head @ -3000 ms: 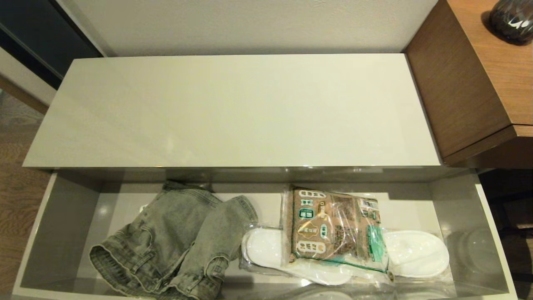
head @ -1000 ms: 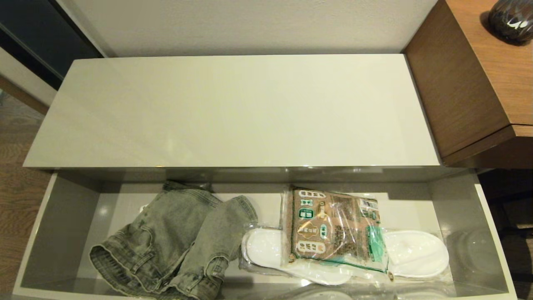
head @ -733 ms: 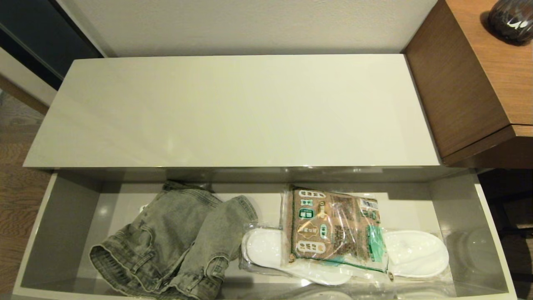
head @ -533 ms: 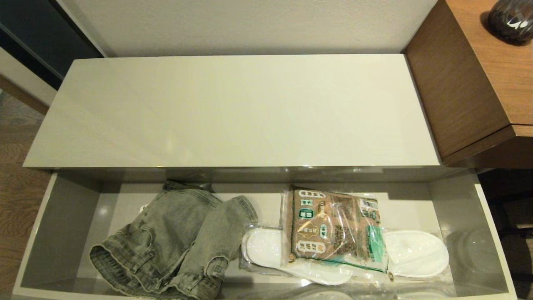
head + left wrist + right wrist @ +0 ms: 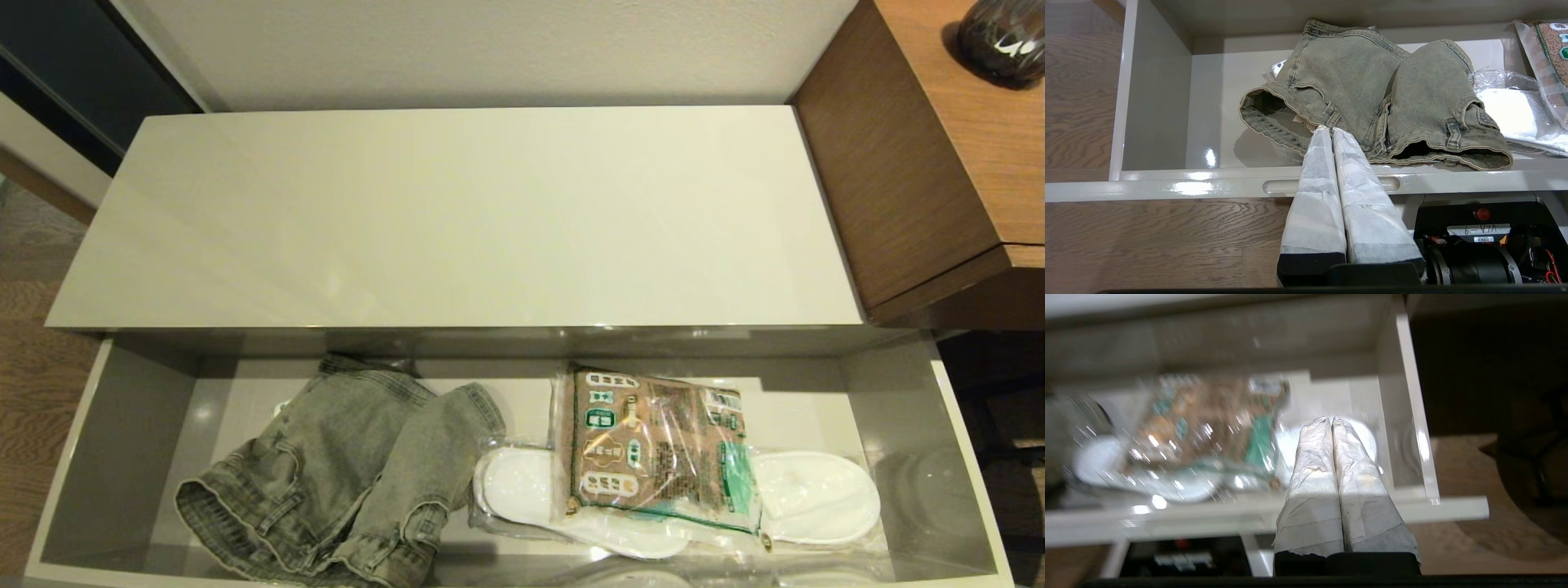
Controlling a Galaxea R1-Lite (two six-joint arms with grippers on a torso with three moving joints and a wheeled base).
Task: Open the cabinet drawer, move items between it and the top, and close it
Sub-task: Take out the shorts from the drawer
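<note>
1. Below the front edge of the top (image 5: pixel 457 212), the cabinet drawer (image 5: pixel 114 457) is seen pulled fully open, with its glossy grey-beige walls exposed.
2. Nothing is laid on the top; it is bordered on the right by a brown wood-grain desk (image 5: pixel 963 139), on which a dark rounded object (image 5: pixel 1002 37) is partly seen at the far corner.
3. In the left half of the drawer, the folded grey jeans (image 5: pixel 343 474) are laid flat on the drawer floor.
4. In the right half, the clear packet (image 5: pixel 657 449) with brown contents and green-white labels is rested on top of the white slippers (image 5: pixel 816 494), which are wrapped in clear plastic.
5. The jeans and the slipper wrapping are placed just beside each other near the drawer's middle.
6. The left gripper (image 5: pixel 1332 130) is held outside the drawer's front wall, in line with the jeans, its taped fingers pressed together on nothing.
7. The right gripper (image 5: pixel 1332 419) is likewise held outside the front wall near the drawer's right end, its fingers together and empty, with the packet and slippers seen beyond them.
</note>
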